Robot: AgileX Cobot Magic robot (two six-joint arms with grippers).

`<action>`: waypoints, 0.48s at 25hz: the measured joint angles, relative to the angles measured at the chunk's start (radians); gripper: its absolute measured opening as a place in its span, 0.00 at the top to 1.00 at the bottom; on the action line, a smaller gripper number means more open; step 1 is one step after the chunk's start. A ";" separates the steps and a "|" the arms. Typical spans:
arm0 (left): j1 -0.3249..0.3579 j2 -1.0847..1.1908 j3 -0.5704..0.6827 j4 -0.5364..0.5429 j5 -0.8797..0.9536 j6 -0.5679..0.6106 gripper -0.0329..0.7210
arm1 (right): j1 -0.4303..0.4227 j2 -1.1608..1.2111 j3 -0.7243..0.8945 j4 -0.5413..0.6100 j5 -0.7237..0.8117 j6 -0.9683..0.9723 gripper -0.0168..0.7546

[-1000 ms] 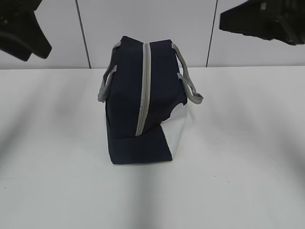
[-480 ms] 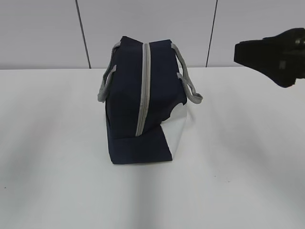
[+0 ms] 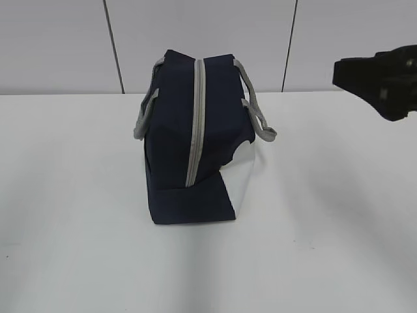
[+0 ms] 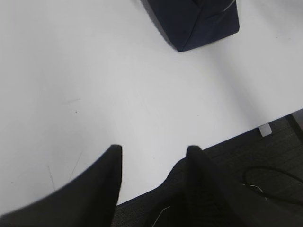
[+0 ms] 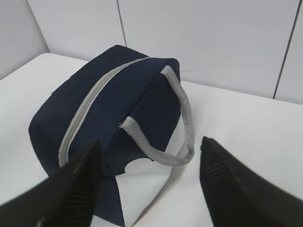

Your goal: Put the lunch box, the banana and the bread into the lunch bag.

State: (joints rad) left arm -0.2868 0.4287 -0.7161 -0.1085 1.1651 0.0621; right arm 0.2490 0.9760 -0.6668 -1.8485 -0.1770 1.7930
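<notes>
Bag's zipped shut, so looks like the packing is either all done or not started yet

The lunch bag (image 3: 195, 137) is stood upright mid-table (image 3: 78, 248), grey zipper (image 3: 195, 124) closed; no lunch box, banana or bread can be seen anywhere. The right gripper (image 5: 149, 182) is held spread and empty in the air well clear of the strap handle (image 5: 177, 123), the left gripper (image 4: 151, 163) parted and empty near the table edge. If unpacked, the zipper pull probably needs grabbing next.

text: none readable | lunch bag (image 3: 176, 143): plain navy fabric, no legible label | table (image 3: 78, 215): unmarked
</notes>
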 joint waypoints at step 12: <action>0.000 -0.119 0.184 0.057 -0.048 0.000 0.53 | 0.000 0.000 0.029 0.004 0.017 -0.002 0.36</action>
State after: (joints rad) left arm -0.2868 0.3102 -0.5317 -0.0515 1.1171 0.0621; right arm 0.2490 0.9760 -0.6376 -1.8445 -0.1598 1.7908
